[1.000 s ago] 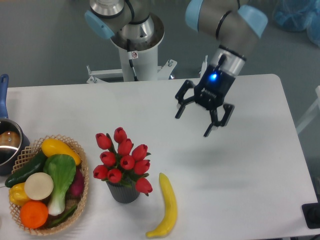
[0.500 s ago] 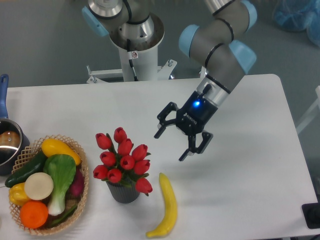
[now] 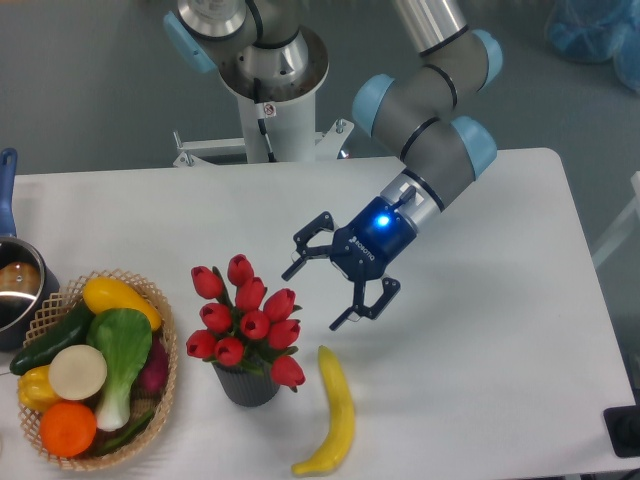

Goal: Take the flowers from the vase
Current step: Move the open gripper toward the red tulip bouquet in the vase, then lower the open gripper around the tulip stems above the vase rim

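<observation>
While red tulip flowers (image 3: 245, 322) with green leaves stand bunched in the dark ribbed vase (image 3: 245, 385) on the bench (image 3: 480, 360), the tool (image 3: 318, 287) hangs released just right of them, apart.

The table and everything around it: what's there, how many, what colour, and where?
flowers: one bunch of red tulip buds, standing in the vase
vase: one, dark grey, front centre
banana: one, yellow, right of the vase
wicker basket: one, tan, front left
produce in the basket: yellow, green, white, orange and dark red pieces
pot: one, metal, blue handle, left edge
table: one, white
gripper: one, black, blue light, open, right of the flowers
arm: one, grey with light blue joints
</observation>
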